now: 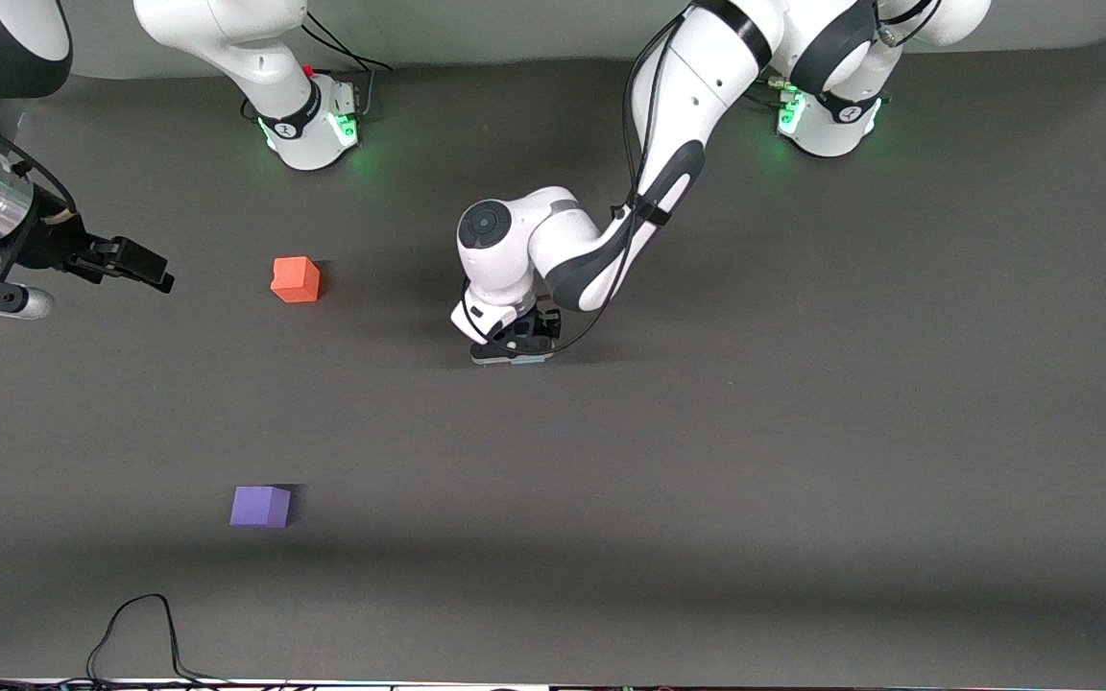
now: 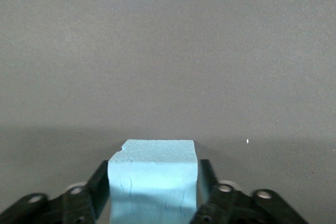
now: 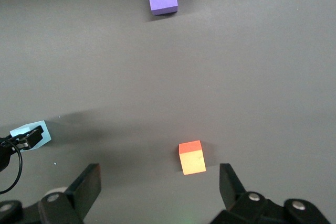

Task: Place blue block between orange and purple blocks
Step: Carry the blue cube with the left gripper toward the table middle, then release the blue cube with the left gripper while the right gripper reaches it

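The left tool (image 2: 152, 203) straddles the blue block (image 2: 153, 179), grip unclear; it looks light, soft foam, best pinched on flat sides.

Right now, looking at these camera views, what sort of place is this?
Probably a robotics lab test bench: two arms bolted along one edge of a dark mat-covered table, only three foam cubes as props, blue block, orange block, purple block, plus loose cabling.

From my remote seat I see a dark grey matte table (image 1: 803, 461) filling the front view, a pale wall strip (image 1: 476, 29) above the table's top edge, and a black cable (image 1: 145, 633) looping near its lower edge.
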Available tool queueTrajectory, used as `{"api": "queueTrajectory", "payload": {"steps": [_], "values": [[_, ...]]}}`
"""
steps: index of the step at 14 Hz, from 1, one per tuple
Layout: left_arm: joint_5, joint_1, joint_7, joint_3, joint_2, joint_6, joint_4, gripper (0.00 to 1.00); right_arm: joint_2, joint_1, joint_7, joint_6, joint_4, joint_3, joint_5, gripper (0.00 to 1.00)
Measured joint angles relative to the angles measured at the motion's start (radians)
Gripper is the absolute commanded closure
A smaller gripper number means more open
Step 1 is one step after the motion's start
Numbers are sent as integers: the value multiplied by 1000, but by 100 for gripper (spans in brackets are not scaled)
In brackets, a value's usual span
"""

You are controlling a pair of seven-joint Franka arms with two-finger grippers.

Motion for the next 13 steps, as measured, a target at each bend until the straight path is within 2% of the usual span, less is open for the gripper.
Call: {"api": "queueTrajectory", "payload": {"steps": [3, 6, 8, 10, 13], "values": [[-4, 12, 9, -3, -29, -89, 37, 0, 6, 0, 13, 8, 0, 44, 1, 0], [-90, 83, 109, -20, -144, -224, 60, 0, 16, 0, 54, 27, 0, 123, 2, 0], [-173, 174, 221, -21, -245, -304, 59, 0, 32, 0, 118, 53, 0, 199, 4, 0], [-253, 302, 358, -20, -339, -367, 34, 0, 69, 0, 195, 111, -2, 301, 6, 0], [-304, 518, 575, -21, -448, -444, -26, 0, 172, 4, 299, 251, -6, 456, 6, 0]]}}
